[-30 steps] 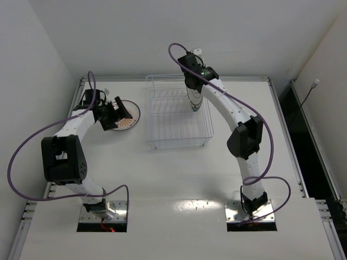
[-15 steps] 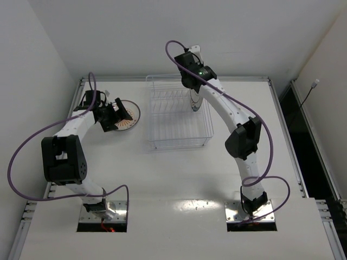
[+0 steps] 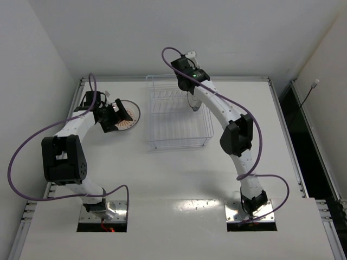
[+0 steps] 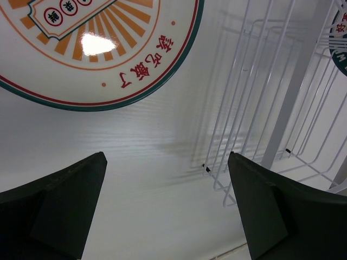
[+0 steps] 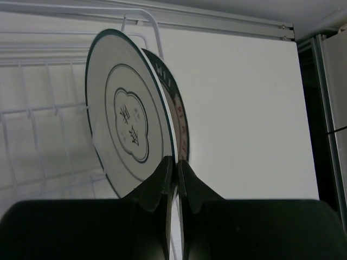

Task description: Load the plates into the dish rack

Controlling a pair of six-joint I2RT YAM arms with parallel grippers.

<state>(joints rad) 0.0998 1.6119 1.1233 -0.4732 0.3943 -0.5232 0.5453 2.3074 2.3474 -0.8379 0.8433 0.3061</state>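
Right wrist: right gripper [image 5: 174,169] pinching grey plate [image 5: 127,116] rim; plate upright in rack [image 3: 173,130], teal plate [image 5: 179,122] just behind.
Left wrist: left gripper [image 4: 165,162] wide, empty; orange plate [image 4: 108,54] flat on table [image 4: 162,227] beside rack.

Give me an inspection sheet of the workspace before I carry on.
Surface: white table, no spills seen.
Job's things: orange plate flat on the table, left of the rack; grey plate and teal plate upright, close together, at the rack's far right; seating in the slots not visible.
Clutter: nothing seen.
Grippers: left pincer open, low beside the orange plate; right pincer shut on the grey plate's rim.
Cables: a purple cable looped along each arm.
Surroundings: white walls; dark gap right of the table.
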